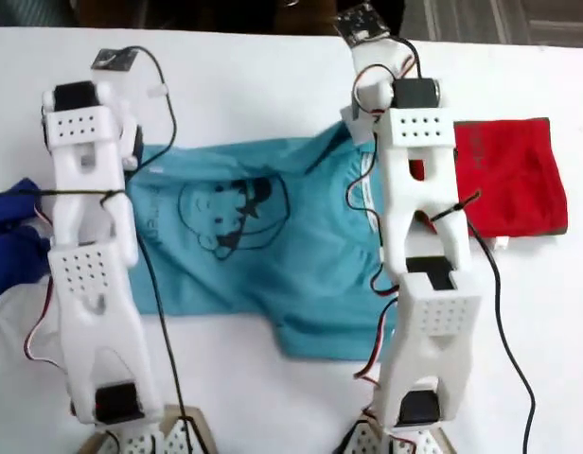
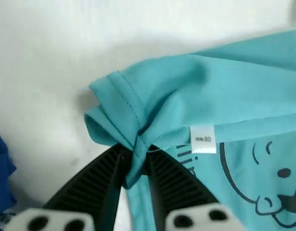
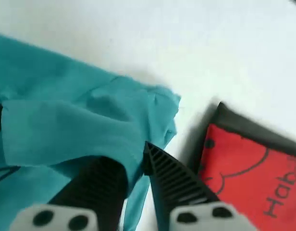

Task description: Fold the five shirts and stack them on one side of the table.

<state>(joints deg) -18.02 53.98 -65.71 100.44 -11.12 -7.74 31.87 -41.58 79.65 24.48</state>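
A teal shirt point(image 1: 273, 246) with a cartoon print lies spread across the middle of the white table point(image 1: 263, 71). My left gripper point(image 2: 136, 153) is shut on a bunched hem corner of the teal shirt point(image 2: 225, 91); in the high view that gripper point(image 1: 132, 149) sits at the shirt's far left corner. My right gripper point(image 3: 131, 159) is shut on a fold of the teal shirt point(image 3: 66, 110), and in the high view it point(image 1: 362, 128) is at the shirt's far right corner. A folded red shirt point(image 1: 509, 175) lies flat just right of the right arm, close beside the teal cloth.
A blue shirt point(image 1: 12, 227) lies crumpled at the table's left edge, with a white cloth point(image 1: 12, 322) in front of it. The red shirt point(image 3: 253, 178) has a dark trim. Black cables run along both arms. Bare table stretches along the far side.
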